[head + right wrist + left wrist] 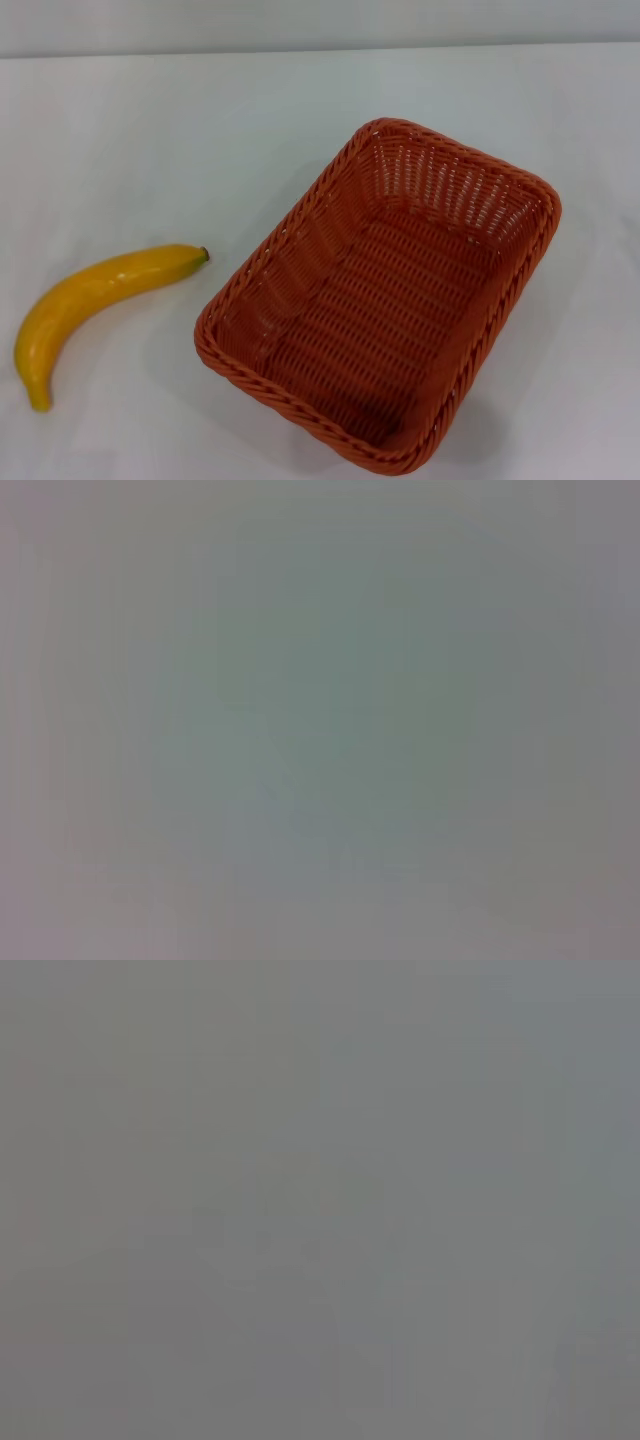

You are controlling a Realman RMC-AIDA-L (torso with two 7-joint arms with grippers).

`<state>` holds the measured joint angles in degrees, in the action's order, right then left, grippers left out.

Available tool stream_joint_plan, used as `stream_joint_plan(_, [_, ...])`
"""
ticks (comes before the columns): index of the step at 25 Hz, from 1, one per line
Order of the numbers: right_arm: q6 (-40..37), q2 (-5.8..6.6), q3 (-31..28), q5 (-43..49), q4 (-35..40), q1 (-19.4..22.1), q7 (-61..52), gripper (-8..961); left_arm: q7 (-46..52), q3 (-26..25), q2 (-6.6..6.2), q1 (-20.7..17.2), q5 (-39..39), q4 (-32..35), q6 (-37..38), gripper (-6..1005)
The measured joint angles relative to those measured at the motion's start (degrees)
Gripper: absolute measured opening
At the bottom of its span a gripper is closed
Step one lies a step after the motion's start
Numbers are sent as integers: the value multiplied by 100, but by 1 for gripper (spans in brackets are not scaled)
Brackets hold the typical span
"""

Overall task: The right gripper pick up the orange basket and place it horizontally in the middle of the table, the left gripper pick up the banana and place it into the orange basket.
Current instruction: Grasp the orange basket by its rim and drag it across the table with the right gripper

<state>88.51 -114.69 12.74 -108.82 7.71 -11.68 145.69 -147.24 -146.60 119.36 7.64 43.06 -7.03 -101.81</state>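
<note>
The orange basket [385, 295] sits on the white table [150, 130], right of centre in the head view. It is empty and lies at a slant, one corner toward the near edge. The banana [95, 300] lies on the table to the basket's left, dark tip toward the basket and stem toward the near left. Neither gripper shows in the head view. Both wrist views show only a featureless grey field.
Bare white tabletop lies behind the basket and around the banana. The table's far edge [320, 50] meets a grey wall along the top of the head view.
</note>
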Motion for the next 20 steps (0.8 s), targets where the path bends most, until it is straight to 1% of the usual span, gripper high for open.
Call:
stream_joint_plan(6, [28, 0, 19, 11, 96, 15, -26, 839, 2, -3, -1, 0, -31, 0, 10, 744])
stream_joint_plan(11, [59, 3, 178, 67, 513, 60, -467, 839, 22, -1, -9, 20, -10, 0, 15, 744])
stream_joint_plan(15, [33, 10, 617, 115, 1220, 146, -1240, 838, 28, 0, -10, 38, -5, 0, 27, 744])
stream_joint_plan(17, [18, 16, 812, 268, 1769, 185, -1861, 838, 31, 0, -10, 40, -3, 0, 32, 744])
stream_joint_plan(20, [17, 18, 871, 790, 2684, 178, -2928, 838, 38, 0, -9, 42, -2, 0, 35, 744])
